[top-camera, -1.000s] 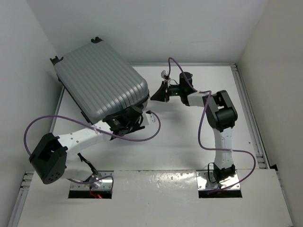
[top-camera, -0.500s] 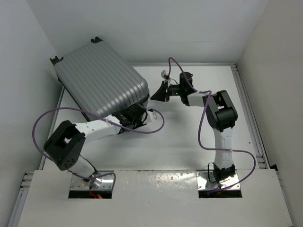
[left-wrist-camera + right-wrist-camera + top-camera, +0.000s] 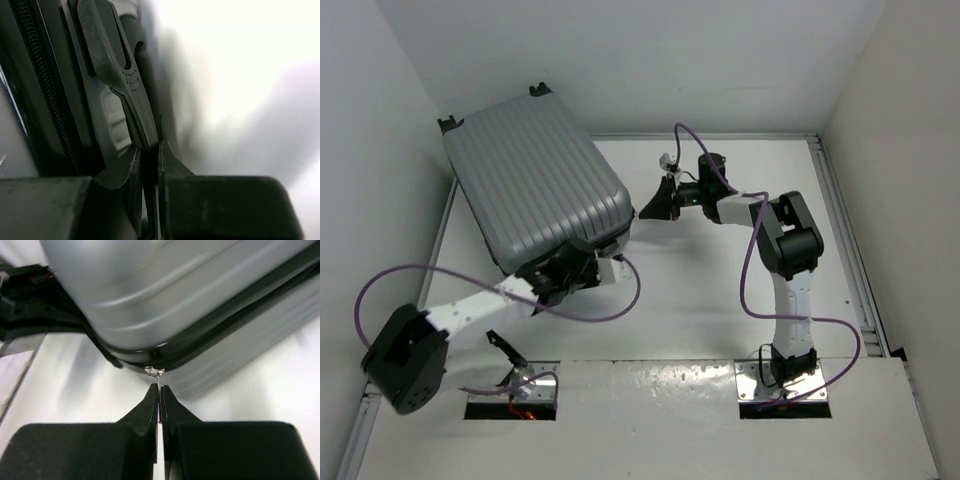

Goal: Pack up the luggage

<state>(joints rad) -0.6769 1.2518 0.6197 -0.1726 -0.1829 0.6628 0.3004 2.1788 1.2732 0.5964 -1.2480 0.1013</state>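
At luggage's (image 3: 535,180) three o'clock, pinching zipper pull (image 3: 156,373) in right gripper (image 3: 159,390), black handle (image 3: 120,75) at five in left gripper (image 3: 147,155); may slip under skewed tugging.

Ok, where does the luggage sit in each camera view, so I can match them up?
Top external: the luggage fills the upper left, ribbed shell up, set diagonally.
Left wrist: the luggage takes the left half, very close, mostly black edge.
Right wrist: the luggage spans the top, grey shells seen side-on.
Shared landmark: the black zipper band, also at far left in the left wrist view; from above, only a dark strip along the near edge.
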